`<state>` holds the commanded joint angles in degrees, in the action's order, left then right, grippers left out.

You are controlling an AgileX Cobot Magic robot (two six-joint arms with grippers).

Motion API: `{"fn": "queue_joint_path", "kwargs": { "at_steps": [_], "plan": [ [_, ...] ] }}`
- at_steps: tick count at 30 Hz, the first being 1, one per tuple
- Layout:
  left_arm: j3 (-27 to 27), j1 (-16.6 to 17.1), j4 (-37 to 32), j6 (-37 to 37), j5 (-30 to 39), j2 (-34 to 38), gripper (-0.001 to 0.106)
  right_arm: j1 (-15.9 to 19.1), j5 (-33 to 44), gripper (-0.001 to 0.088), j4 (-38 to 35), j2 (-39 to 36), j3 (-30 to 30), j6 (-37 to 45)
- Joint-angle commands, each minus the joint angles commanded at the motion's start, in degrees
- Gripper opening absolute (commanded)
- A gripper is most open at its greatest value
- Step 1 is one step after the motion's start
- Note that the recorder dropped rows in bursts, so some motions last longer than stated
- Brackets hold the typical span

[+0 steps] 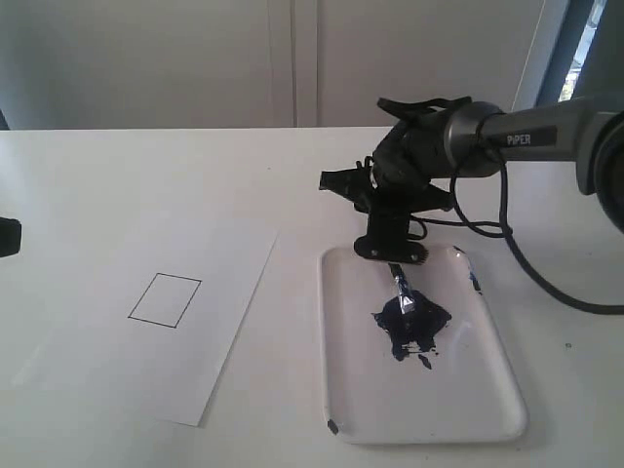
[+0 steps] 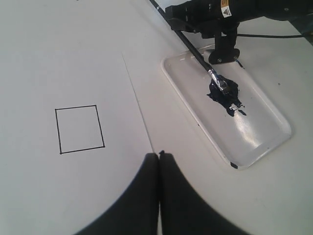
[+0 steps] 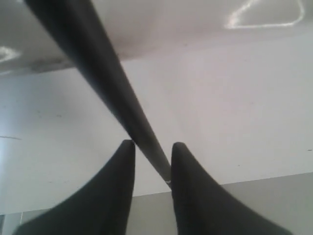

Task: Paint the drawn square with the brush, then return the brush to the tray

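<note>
Step in hand: by the look of it, you are loading the brush with paint; no painting is done yet.
Brush: it stands tilted, its dark tip down in the blue paint blot on the tray, its handle rising into your right gripper.
Right gripper: the jaws are only narrowly parted and are opening around the black handle, above the tray's far end.
Left gripper: the fingers are pressed together with nothing between them. It is held high and level, away from the sheet and touching nothing.
Drawn square: it sits on the sheet to the left of the tray, well apart from the brush, its inside clean white.
Tray: it rests on the counter just beside the sheet's right edge.
Next move: close the jaws on the handle, lift the tip clear of the rim, carry it left across the sheet and set the bristles inside the outline. Keep the grip firm, since the long handle could swivel.
</note>
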<state>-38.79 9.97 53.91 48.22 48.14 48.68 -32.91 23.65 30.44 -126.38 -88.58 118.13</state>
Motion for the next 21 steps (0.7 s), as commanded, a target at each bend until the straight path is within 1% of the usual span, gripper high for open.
{"fn": "queue_joint_path", "kwargs": {
  "at_steps": [3, 6, 11, 21],
  "plan": [
    [0.00, 0.00, 0.11, 0.00, 0.00, 0.00, 0.000, 0.61, 0.26, 0.0366, -0.24, 0.00, 0.00, 0.00],
    [0.00, 0.00, 0.22, 0.00, 0.00, 0.00, 0.000, 1.38, 0.59, 0.0366, -0.24, -0.13, 0.00, 0.10],
    [0.00, 0.00, 0.49, 0.00, 0.00, 0.00, 0.000, 1.51, 2.11, 0.0366, -0.24, -0.64, 0.00, 0.36],
    [0.00, 0.00, 0.49, 0.00, 0.00, 0.00, 0.000, 1.51, 0.41, 0.0363, -0.39, -2.18, 0.00, 1.21]
  ]
}}
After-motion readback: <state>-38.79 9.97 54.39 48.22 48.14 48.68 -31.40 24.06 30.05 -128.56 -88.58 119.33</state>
